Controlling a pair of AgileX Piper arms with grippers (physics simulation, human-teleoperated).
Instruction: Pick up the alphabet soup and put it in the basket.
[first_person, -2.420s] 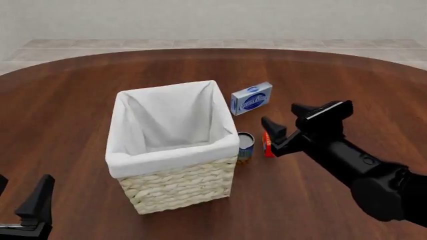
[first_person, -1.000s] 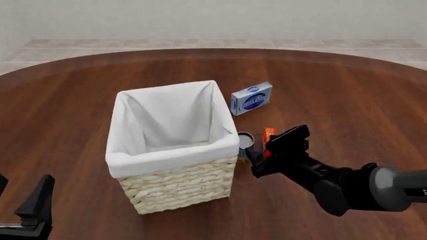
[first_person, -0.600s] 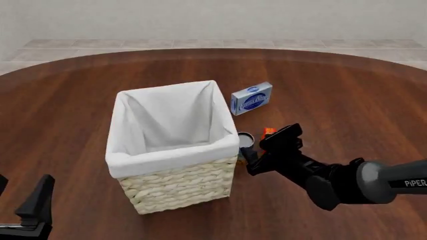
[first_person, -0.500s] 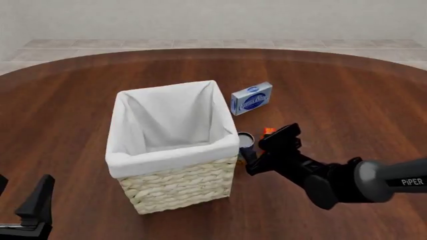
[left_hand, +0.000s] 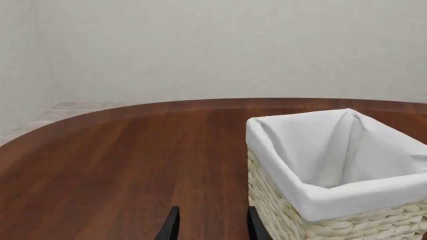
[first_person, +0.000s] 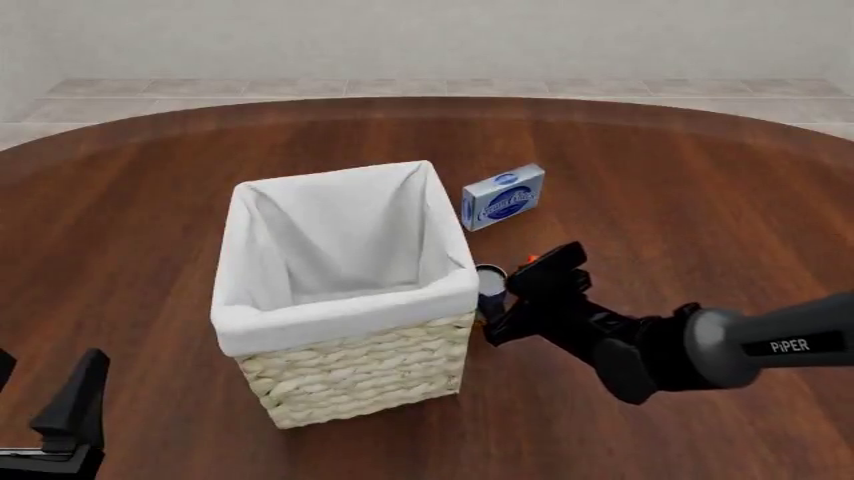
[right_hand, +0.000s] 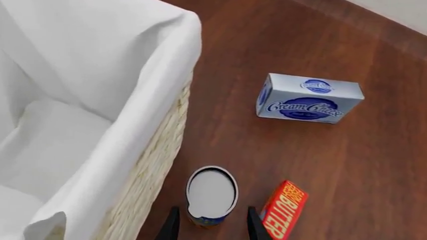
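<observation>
Straddling alphabet soup beside basket: right claw, fingers apart; left claw apart too.

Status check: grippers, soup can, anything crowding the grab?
Right gripper open, straddling alphabet soup. Left gripper open, idle. Can upright on table, tight between basket and butter box.

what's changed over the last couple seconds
The right gripper swung down and left from above the butter box, and its open fingers now flank the alphabet soup beside the basket. Nothing grasped yet. Left gripper, can and boxes stayed put.
</observation>
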